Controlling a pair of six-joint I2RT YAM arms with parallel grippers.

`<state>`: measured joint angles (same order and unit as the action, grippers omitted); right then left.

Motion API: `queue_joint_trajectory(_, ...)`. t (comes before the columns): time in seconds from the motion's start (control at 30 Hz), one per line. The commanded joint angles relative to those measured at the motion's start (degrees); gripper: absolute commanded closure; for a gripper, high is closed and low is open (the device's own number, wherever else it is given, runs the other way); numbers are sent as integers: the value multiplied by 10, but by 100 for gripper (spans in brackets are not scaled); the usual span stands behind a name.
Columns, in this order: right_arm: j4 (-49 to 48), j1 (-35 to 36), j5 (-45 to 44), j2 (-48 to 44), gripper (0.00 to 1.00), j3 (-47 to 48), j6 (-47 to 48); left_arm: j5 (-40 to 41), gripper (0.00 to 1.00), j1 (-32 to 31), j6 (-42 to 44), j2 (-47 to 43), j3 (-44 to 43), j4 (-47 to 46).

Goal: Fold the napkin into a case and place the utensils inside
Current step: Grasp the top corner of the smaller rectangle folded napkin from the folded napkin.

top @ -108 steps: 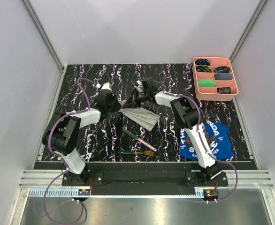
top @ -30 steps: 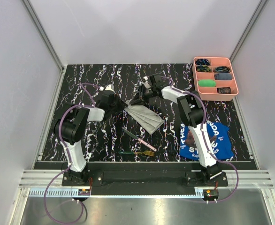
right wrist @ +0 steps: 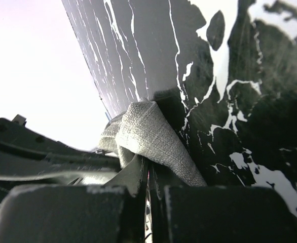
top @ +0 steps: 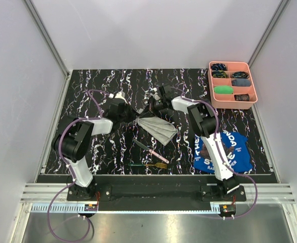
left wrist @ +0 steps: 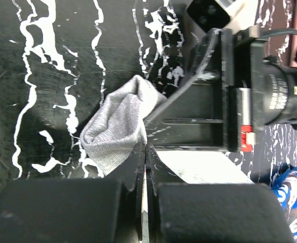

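L fingers (left wrist: 145, 152) clamped shut on napkin (top: 159, 128) corner. Napkin part-folded, lifted at that end, mid tabletop (top: 87, 86); knife (top: 151, 151) & fork (top: 152, 165) nearer the bases, flat. R fingers (right wrist: 148, 167) pinched shut on adjacent corner, close to L.

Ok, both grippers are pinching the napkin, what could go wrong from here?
The left gripper and right gripper each pinch only a small bunch of the napkin, so a corner may slip free when pulled. The grippers sit very close together and might collide. The pink-handled knife lies just beside the cloth's near edge and could get dragged.
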<state>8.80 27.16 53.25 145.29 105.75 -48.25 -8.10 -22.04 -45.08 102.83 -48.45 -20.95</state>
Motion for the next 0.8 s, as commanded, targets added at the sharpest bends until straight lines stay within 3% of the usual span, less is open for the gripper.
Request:
queue_joint_trajectory(0.0,-4,10,1,10,100,16,7,6,100,-11,3,-25,-7,-12)
queue_joint_trajectory(0.17,-4,10,5,-12,100,10,-5,-17,100,-10,-16,24,-24,-11)
queue_joint_trajectory(0.3,-2,9,-25,-54,100,-19,-14,-17,100,-10,-38,52,-1,-64)
queue_joint_trajectory(0.53,-1,4,-80,-95,100,-47,-35,-15,100,-10,-42,51,17,-82)
queue_joint_trajectory(0.77,3,-9,-78,-127,98,-47,-31,-19,100,-10,-40,55,22,-89)
